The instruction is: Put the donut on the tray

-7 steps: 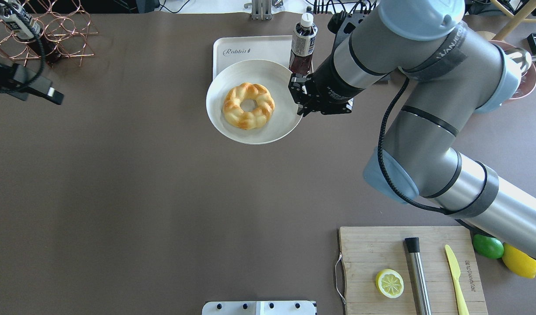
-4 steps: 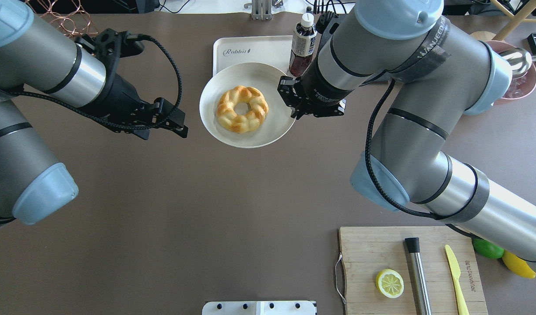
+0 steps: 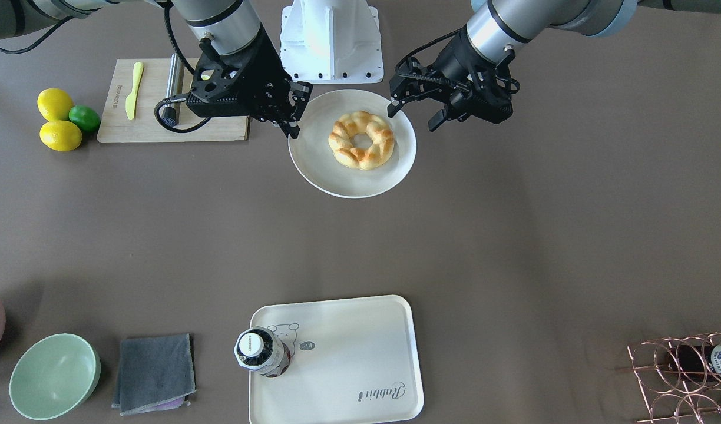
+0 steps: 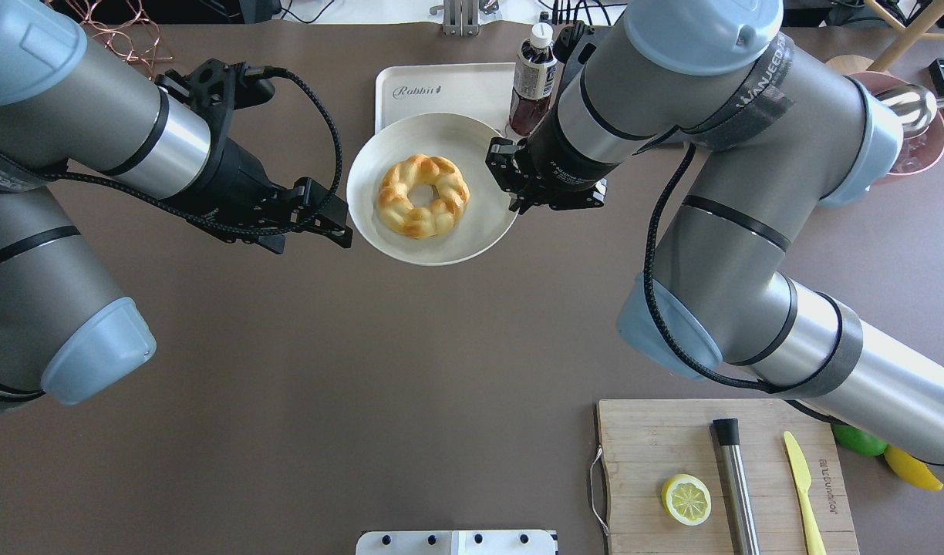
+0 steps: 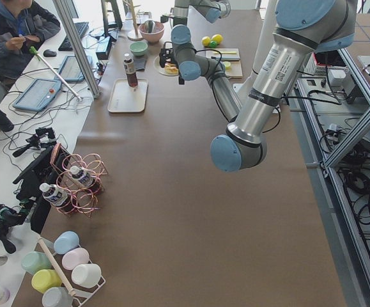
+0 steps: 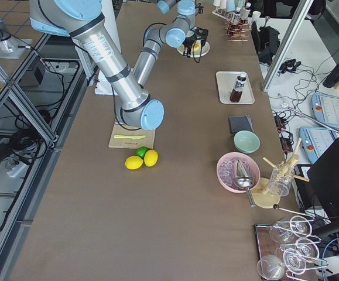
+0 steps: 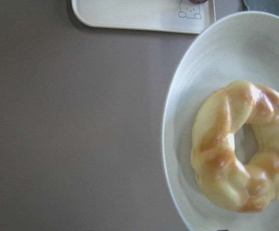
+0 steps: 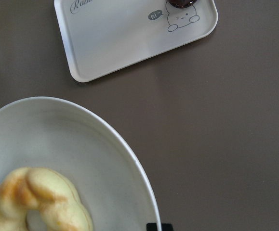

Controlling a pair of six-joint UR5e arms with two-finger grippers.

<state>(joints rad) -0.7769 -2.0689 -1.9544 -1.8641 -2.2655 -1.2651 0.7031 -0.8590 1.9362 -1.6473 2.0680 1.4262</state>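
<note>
The golden braided donut (image 4: 422,196) lies on a round off-white plate (image 4: 456,240). My right gripper (image 4: 510,193) is shut on the plate's rim and holds it up in the air, well above the table. In the front view the donut (image 3: 361,140) and the plate (image 3: 337,176) are far from the cream tray (image 3: 349,353). My left gripper (image 4: 341,225) is open and empty at the plate's opposite edge; its fingers (image 3: 391,108) are beside the rim. The tray (image 4: 456,89) bears only a bottle (image 4: 532,77) at one corner. The left wrist view shows the donut (image 7: 240,149) close below.
A wooden cutting board (image 4: 649,462) with a lemon half (image 4: 686,499), a yellow knife and a metal rod lies at the near right. Two lemons and a lime (image 3: 85,118) lie beside it. A green bowl (image 3: 54,377), a grey cloth (image 3: 154,372) and a copper wire rack (image 3: 684,377) are at the far side.
My left arm has swung in from the left and its open gripper has reached the plate's edge. The right gripper has carried the plate with the donut slightly leftward.
</note>
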